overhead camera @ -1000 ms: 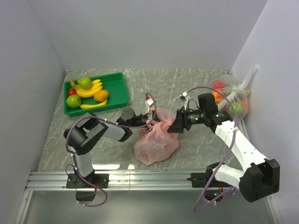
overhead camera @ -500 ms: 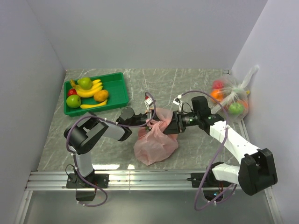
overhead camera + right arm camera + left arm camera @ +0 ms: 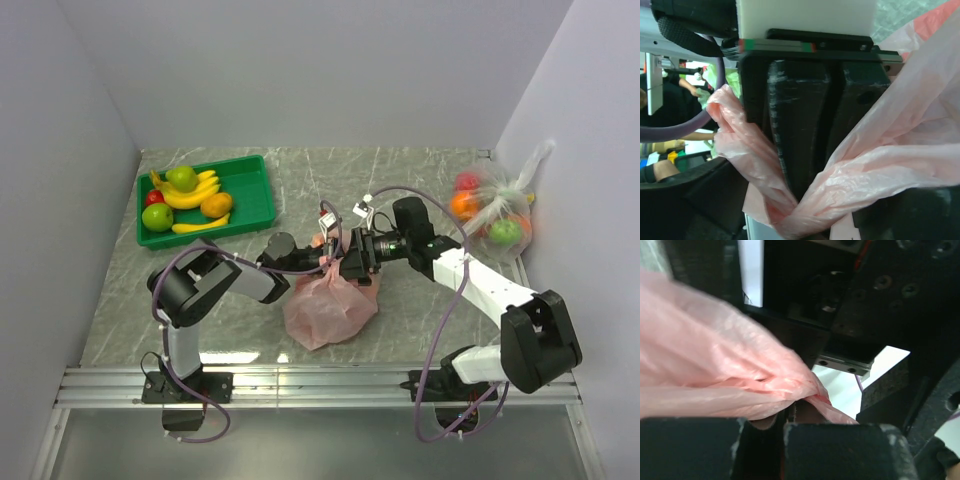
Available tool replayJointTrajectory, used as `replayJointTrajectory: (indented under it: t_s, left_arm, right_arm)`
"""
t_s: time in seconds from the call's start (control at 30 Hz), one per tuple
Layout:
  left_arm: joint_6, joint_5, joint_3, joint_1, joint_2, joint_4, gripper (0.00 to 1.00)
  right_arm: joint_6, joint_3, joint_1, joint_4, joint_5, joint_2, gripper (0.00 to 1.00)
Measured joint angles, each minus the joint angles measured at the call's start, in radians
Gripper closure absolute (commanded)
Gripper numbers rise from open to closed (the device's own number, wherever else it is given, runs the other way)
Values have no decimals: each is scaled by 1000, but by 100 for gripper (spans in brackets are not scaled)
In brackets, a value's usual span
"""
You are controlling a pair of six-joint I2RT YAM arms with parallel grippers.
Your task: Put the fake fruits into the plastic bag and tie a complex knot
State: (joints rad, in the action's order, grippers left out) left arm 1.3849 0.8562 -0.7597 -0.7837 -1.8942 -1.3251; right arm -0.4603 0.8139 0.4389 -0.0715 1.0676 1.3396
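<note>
Your green tray (image 3: 252, 188) in the far-left corner of the counter (image 3: 400, 180) holds bananas (image 3: 190, 197), green apples (image 3: 182, 178) and an orange (image 3: 216, 204). The pink plastic bag (image 3: 330, 312) bulges mid-counter, its top bunched and twisted. Your left tool (image 3: 770, 429) pinches that top, with your right tool open beside it, nearly touching.

One green tray (image 3: 255, 190) at ten o'clock is holding two green fruits (image 3: 182, 178), one red fruit (image 3: 153, 197), one orange fruit (image 3: 216, 204), plus bunched bananas (image 3: 192, 197). One pink plastic bag (image 3: 330, 312) is lying at centre, and one clear bag (image 3: 497, 212) at two o'clock.
</note>
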Motion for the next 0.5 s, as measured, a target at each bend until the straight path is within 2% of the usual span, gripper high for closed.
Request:
replayJointTrajectory:
  t_s: [0.23, 0.4, 0.43, 0.5]
  left_arm:
    - [11, 13, -4, -1, 0, -22, 100]
    - [0, 10, -4, -6, 0, -18, 100]
    - [-4, 7, -4, -11, 0, -17, 100]
    - [-13, 6, -4, -21, 0, -14, 100]
  right_arm:
    - [23, 6, 0, -15, -3, 1, 16]
    - [136, 45, 0, -142, -44, -19, 10]
    - [171, 52, 0, -178, -52, -29, 4]
    - [234, 69, -2, -257, -58, -50, 3]
